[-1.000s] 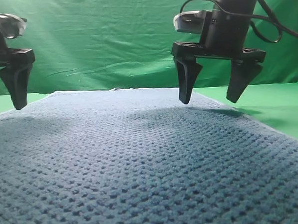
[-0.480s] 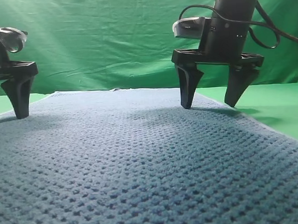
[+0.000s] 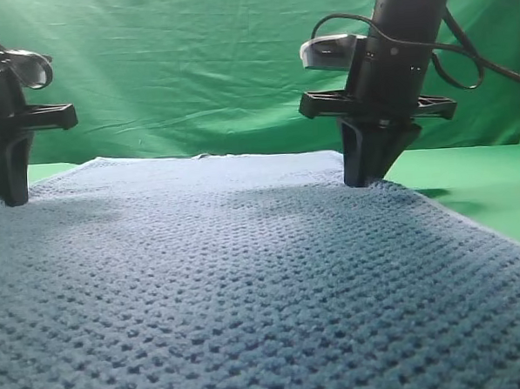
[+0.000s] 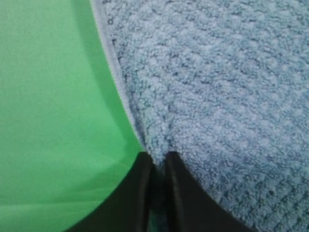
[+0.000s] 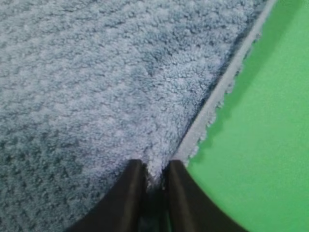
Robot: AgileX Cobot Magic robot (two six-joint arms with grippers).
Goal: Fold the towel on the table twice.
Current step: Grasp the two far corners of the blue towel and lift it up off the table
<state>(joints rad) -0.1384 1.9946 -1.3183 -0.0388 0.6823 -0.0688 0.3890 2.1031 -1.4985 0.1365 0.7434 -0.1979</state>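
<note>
Green table all round, and your towel lies flat from the near edge to the far hem. Left gripper and right gripper are both pinched narrow on its side edges, so I'd say fold one's starting: lift evenly together.

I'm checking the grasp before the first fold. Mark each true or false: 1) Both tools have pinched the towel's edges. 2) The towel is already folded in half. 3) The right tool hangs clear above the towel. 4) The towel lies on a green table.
1) True: the left tool and the right tool each pinch the towel at its hem.
2) False: it lies spread flat, unfolded.
3) False: its tips are down on the towel's edge.
4) True: the table is green.
</note>
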